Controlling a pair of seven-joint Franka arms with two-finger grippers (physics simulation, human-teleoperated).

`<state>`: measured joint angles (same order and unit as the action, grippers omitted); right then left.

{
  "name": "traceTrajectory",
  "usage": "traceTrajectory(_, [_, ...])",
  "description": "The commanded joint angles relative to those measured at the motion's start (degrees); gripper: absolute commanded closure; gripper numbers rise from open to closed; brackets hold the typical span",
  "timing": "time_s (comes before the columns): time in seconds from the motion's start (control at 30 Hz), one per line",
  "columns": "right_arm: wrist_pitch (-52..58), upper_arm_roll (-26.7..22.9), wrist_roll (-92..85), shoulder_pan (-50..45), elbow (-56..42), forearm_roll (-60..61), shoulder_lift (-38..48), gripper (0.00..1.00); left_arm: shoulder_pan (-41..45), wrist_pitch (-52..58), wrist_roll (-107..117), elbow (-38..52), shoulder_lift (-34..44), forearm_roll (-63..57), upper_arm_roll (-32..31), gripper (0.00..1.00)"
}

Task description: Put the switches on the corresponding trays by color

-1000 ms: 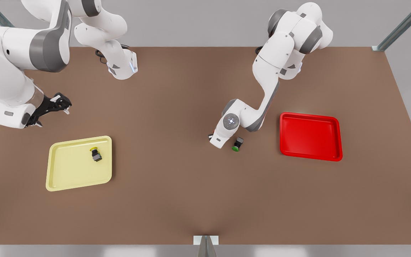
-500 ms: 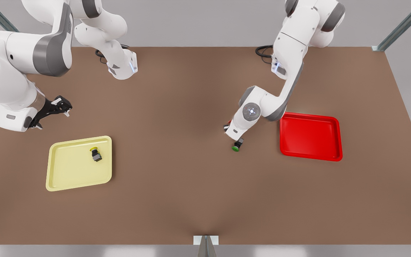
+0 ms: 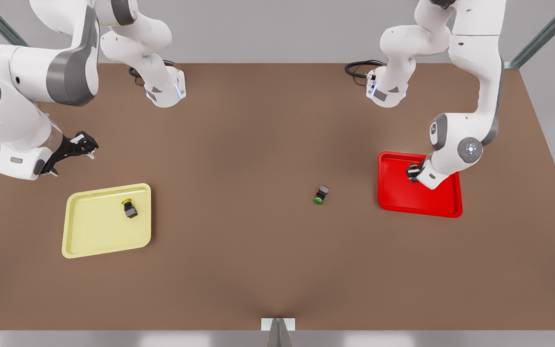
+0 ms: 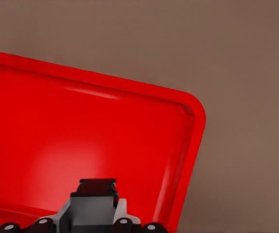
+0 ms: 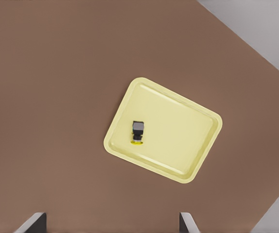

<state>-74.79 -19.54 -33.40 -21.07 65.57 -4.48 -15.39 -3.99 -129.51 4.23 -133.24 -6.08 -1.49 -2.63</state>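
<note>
hovering over the red tray [image 3: 419,205], your left gripper [image 3: 412,172] clamps a dark switch body [image 4: 95,204], cap hidden, presumably red. right gripper [image 3: 72,147] waits spread beyond the yellow tray [image 3: 89,236], yellow switch [image 3: 129,208] inside. green switch [image 3: 321,194] lies mid-table.

The bright red rectangular plastic tray [image 4: 188,126] is glossy, with soft highlights running along its rim and floor. The pale yellow rectangular plastic tray [image 5: 198,145] looks smooth too but more satin, way less shine. The brown tabletop [image 3: 238,250] is flat matt, no grain or texture to speak of. The dark grey blocky switch body [image 4: 95,203] held over the red tray looks like dull moulded plastic.
</note>
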Motion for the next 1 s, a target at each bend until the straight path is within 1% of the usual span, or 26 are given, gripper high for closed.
traceTrajectory(0.0, [0.0, -0.1, 0.0, 0.0, 0.0, 0.0, 0.0, 0.0, 0.0, -0.7, -0.1, -0.1, -0.6, -3.3, 0.0, 0.48])
traceTrajectory(0.13, [0.0, -0.1, 0.1, 0.0, -0.1, 0.1, 0.0, 0.0, -0.1, -4.8, 0.0, -0.5, -3.9, -3.8, 0.0, 0.46])
traceTrajectory(0.17, [-0.4, -0.1, 0.1, 0.0, 0.0, 0.0, 0.0, 0.0, -0.8, -5.0, -0.1, -0.6, -3.9, -4.1, 0.0, 0.42])
traceTrajectory(0.2, [-0.4, -0.1, 0.1, 0.0, 0.0, 0.0, 0.0, 0.0, -1.2, -5.0, 0.0, -0.6, -3.9, -4.1, 0.0, 0.0])
traceTrajectory(0.47, [-0.4, 0.0, 0.3, -0.2, 0.1, 0.1, -0.1, 0.0, -1.2, -3.1, -0.1, 0.6, -1.6, -4.5, -0.7, 0.0])
traceTrajectory(0.53, [-0.2, 0.1, -0.1, -0.5, -0.3, 0.1, -0.3, 0.0, -1.0, 8.2, 0.0, 8.3, 0.3, -4.4, -3.9, 0.0])
traceTrajectory(0.57, [-0.3, 0.0, 0.0, -0.1, -0.4, 0.1, -0.3, 0.0, -0.7, 18.7, 0.4, 16.8, -0.3, -4.0, -6.3, 0.0])
traceTrajectory(0.6, [0.2, -0.1, 0.4, -0.1, -0.2, 0.0, -0.3, 0.0, -0.3, 29.7, 0.5, 28.0, -0.9, -4.0, -8.4, 0.0])
traceTrajectory(0.63, [0.2, -0.5, 0.4, 0.8, -0.4, 0.1, 0.0, 0.0, -0.2, 37.6, 0.6, 36.9, -1.6, -4.0, -9.8, 0.0])
traceTrajectory(0.67, [-0.4, -0.5, 0.4, 1.6, -0.4, -0.1, -0.4, 0.0, -0.2, 42.2, 0.3, 43.6, -1.3, -4.0, -10.5, 0.0])
traceTrajectory(0.7, [-0.5, -0.5, 0.4, 2.7, -0.4, -0.1, -0.6, 0.0, 0.4, 45.1, 0.2, 47.0, -0.9, -3.9, -10.1, 0.0])
traceTrajectory(0.73, [-0.4, -0.5, 0.4, 4.2, -0.4, -0.1, -0.5, 0.0, 3.2, 48.6, 0.2, 49.1, 1.3, -4.0, -7.4, 0.0])
traceTrajectory(0.77, [-0.5, -0.4, 0.5, 4.7, -0.4, 0.0, -0.6, 0.0, 5.9, 49.2, 0.1, 49.3, 2.9, -3.7, -3.3, 0.0])
traceTrajectory(0.8, [-0.5, -0.5, 0.6, 4.8, -0.4, 0.0, -0.8, 0.0, 7.1, 49.0, 0.1, 49.2, 4.1, -3.7, -1.5, 0.0])
traceTrajectory(0.83, [-1.1, -0.4, 0.6, 4.8, -0.4, 0.0, -0.9, 0.0, 6.9, 49.0, 0.1, 49.1, 4.6, -3.5, -1.5, 0.0])
traceTrajectory(0.87, [-1.1, -0.4, 0.6, 4.8, -0.4, 0.0, -0.8, 0.0, 5.5, 49.1, 0.3, 48.5, 5.5, -0.2, -1.4, 0.0])
traceTrajectory(0.9, [-1.1, -0.4, 0.6, 4.7, -0.4, 0.0, -0.8, 0.0, 5.0, 48.7, 0.5, 46.4, 6.4, 0.3, -1.0, 0.0])
traceTrajectory(0.93, [-1.1, -0.4, 0.6, 4.7, -0.4, 0.0, -0.9, 0.0, 5.2, 47.9, 0.5, 44.4, 8.6, 1.2, 2.9, 0.0])
traceTrajectory(0.97, [-1.1, -0.4, 0.7, 4.7, -0.4, 0.0, -0.9, 0.0, 6.7, 48.0, 0.2, 44.9, 8.4, 1.6, 6.1, 0.0])
